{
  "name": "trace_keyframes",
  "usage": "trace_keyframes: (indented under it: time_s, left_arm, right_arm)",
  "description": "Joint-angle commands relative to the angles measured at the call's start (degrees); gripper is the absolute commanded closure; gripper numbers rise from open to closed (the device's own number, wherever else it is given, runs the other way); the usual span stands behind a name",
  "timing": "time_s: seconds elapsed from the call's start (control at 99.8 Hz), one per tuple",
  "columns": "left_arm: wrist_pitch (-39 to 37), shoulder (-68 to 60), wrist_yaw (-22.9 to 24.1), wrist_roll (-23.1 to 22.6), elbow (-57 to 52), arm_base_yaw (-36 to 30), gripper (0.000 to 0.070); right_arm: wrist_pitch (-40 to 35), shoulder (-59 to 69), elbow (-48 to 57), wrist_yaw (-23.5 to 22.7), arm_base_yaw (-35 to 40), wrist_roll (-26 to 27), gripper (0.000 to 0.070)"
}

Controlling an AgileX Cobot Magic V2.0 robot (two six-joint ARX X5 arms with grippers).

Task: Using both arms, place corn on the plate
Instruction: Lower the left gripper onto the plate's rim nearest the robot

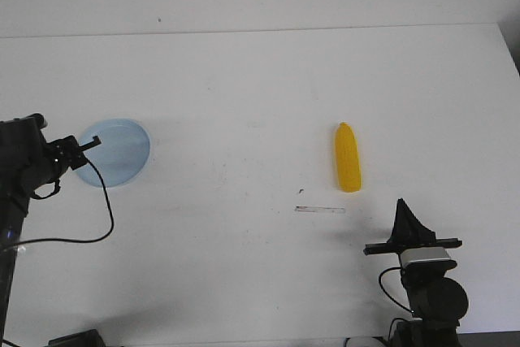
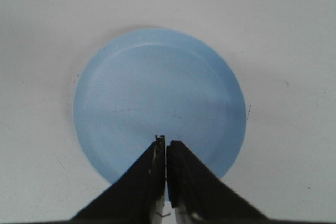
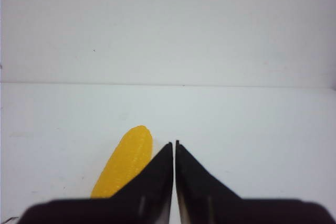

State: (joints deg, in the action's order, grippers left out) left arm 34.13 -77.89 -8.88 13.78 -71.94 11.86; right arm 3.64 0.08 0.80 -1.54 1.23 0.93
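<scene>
On the white worktop (image 1: 260, 79), nothing is being gripped: bumpy yellow tapered corn cob (image 1: 348, 158) lying well apart from round pale-blue plate (image 1: 122, 152); left end effector (image 2: 166, 145) and right end effector (image 3: 174, 148) both pressed together, empty. Pick and transfer outstanding.

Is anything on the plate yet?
No. The plate shows bare pale-blue surface; only the shut left gripper hangs over its near edge, hiding a small strip. The corn lies on the table, far off near the right gripper.
</scene>
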Motion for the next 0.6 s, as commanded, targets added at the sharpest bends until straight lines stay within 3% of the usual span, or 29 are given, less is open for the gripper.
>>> trace_keyframes:
  time_s: [0.0, 0.1, 0.17, 0.301, 0.401, 0.461, 0.591]
  left_arm:
    - [1.8, -3.8, -7.6, 1.8, -1.4, 3.5, 0.0699]
    - [1.8, -8.0, -18.0, 0.4, -1.6, 8.7, 0.0699]
    - [1.6, -10.5, -21.0, 0.4, -1.6, 11.3, 0.0698]
    - [0.2, -14.4, -21.1, 0.4, -1.6, 14.6, 0.0675]
    - [-1.9, -16.4, -20.4, 0.4, -1.6, 16.1, 0.0538]
    - [-3.3, -17.5, -19.7, 0.4, -1.6, 16.6, 0.0492]
    - [-6.3, -19.9, -18.4, 0.4, -1.6, 17.0, 0.0489]
  right_arm:
    - [0.6, 0.0, -0.1, 0.0, 0.1, 0.7, 0.0695]
    - [0.6, 0.0, -0.1, 0.0, 0.1, 0.7, 0.0694]
    - [0.6, 0.0, -0.1, 0.0, 0.1, 0.7, 0.0694]
    - [0.6, 0.0, -0.1, 0.0, 0.1, 0.7, 0.0695]
    - [0.6, 0.0, -0.1, 0.0, 0.1, 0.7, 0.0695]
    - [0.6, 0.0, -0.1, 0.0, 0.1, 0.7, 0.0694]
    - [0.6, 0.0, -0.1, 0.0, 0.1, 0.7, 0.0694]
